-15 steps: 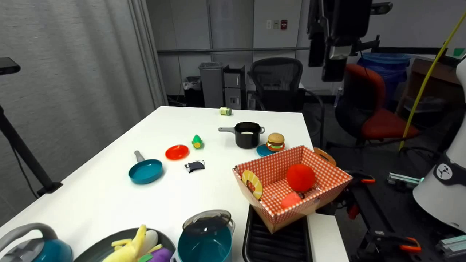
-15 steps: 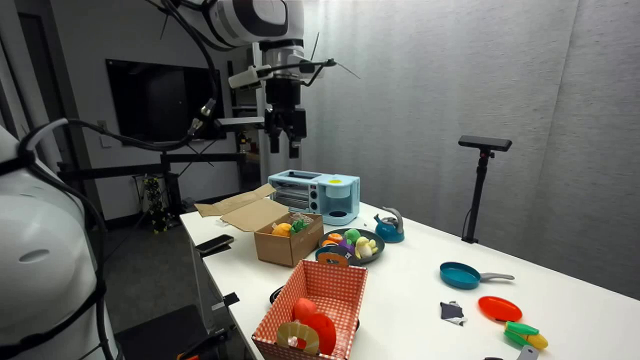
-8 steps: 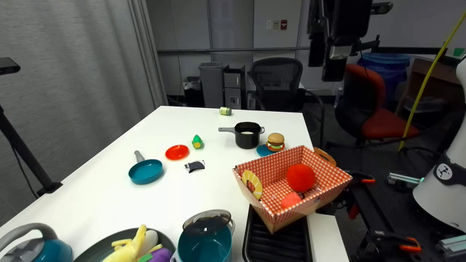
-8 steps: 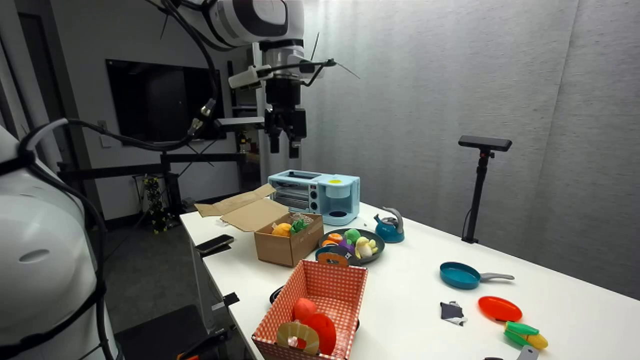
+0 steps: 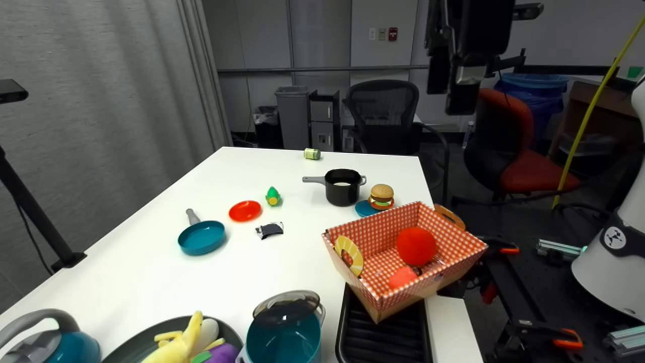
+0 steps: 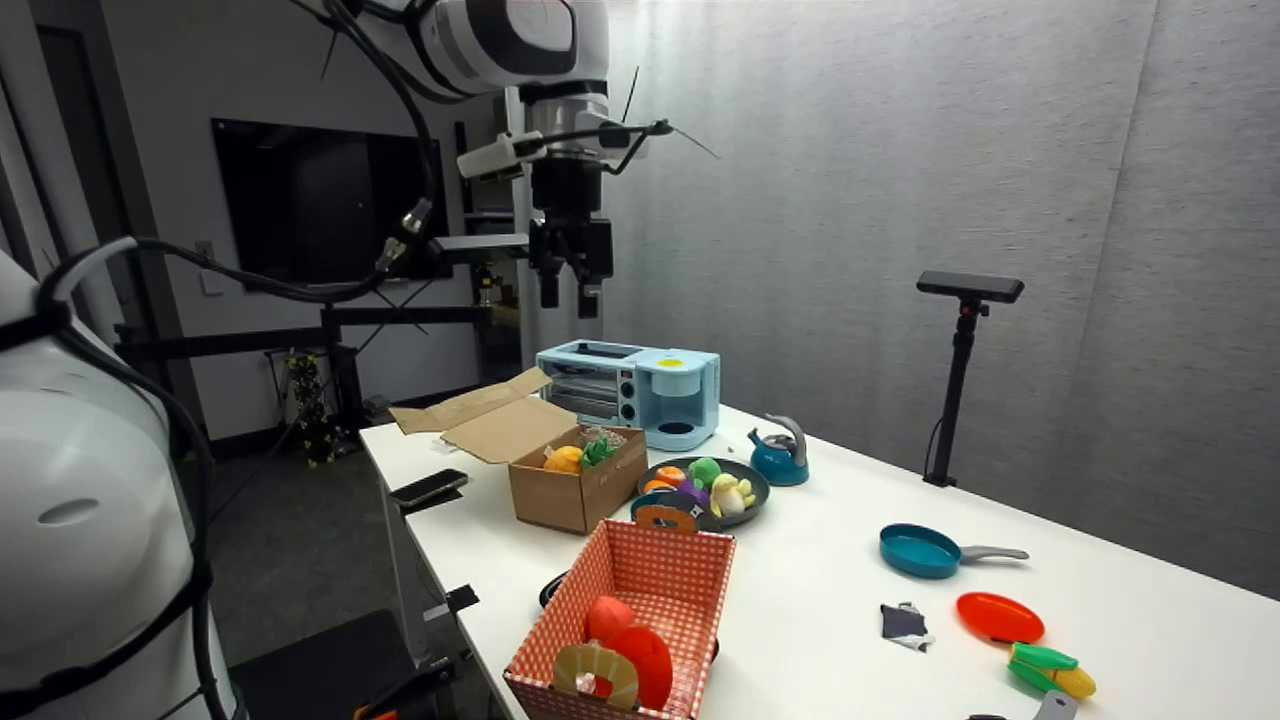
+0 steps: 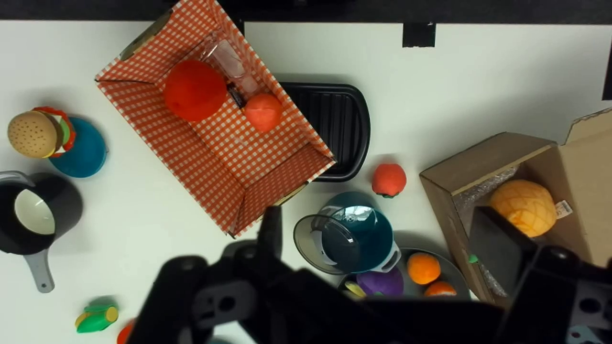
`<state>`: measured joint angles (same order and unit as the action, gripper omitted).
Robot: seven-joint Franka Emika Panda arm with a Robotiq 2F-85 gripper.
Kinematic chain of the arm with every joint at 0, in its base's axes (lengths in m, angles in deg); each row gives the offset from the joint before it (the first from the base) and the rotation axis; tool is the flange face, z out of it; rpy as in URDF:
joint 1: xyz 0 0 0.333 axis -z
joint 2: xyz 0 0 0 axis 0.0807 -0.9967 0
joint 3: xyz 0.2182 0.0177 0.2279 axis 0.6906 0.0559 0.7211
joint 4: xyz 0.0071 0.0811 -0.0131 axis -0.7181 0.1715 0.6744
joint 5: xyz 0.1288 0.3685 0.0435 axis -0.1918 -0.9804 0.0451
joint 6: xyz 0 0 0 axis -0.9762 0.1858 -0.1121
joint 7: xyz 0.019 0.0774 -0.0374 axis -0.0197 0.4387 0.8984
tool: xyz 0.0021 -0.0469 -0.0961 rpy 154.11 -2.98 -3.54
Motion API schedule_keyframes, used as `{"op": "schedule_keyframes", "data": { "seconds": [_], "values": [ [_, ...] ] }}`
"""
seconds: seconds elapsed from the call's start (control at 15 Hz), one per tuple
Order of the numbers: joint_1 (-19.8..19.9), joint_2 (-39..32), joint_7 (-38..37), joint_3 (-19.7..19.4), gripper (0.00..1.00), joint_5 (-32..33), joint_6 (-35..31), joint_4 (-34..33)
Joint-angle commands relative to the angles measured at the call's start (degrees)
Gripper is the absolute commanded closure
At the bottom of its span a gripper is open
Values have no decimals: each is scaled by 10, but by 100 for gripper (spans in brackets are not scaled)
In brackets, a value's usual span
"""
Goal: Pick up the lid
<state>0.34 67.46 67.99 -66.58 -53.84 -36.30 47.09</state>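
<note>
The lid (image 7: 326, 243) is round, smoky and see-through with a thin rim. In the wrist view it lies tilted over one side of the teal pot (image 7: 377, 236), leaving the rest of the pot open. The lid (image 5: 286, 307) and the pot (image 5: 284, 340) also show near the bottom of an exterior view. In an exterior view the lid (image 6: 706, 512) is partly hidden behind the checkered box. My gripper (image 7: 385, 224) is open and empty, fingers wide apart. It hangs high above the table in both exterior views (image 5: 448, 95) (image 6: 569, 298), pointing down, well apart from the lid.
A red checkered box (image 7: 177, 162) rests on a black grill tray (image 7: 351, 129) beside the pot. A cardboard box (image 7: 437, 205) and a grey pan (image 7: 452, 272) of toy food stand on the other side. A red toy fruit (image 7: 388, 179) lies near the pot.
My gripper sits very slightly lower than before. The lid, the pot and the other objects have not moved.
</note>
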Motion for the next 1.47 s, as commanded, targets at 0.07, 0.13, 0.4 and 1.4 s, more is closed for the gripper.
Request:
{"op": "schedule_keyframes", "data": {
  "seconds": [0.07, 0.13, 0.4, 1.4],
  "values": [
    [-6, 4, -3, -2, 0, -1, -7, 19],
    [-6, 3, -1, -4, 0, -4, -10, 24],
    [-3, -10, -7, -2, 0, 0, -15, 40],
    [-9, -187, 6, -4, 0, 39, -127, 18]
  ]
}}
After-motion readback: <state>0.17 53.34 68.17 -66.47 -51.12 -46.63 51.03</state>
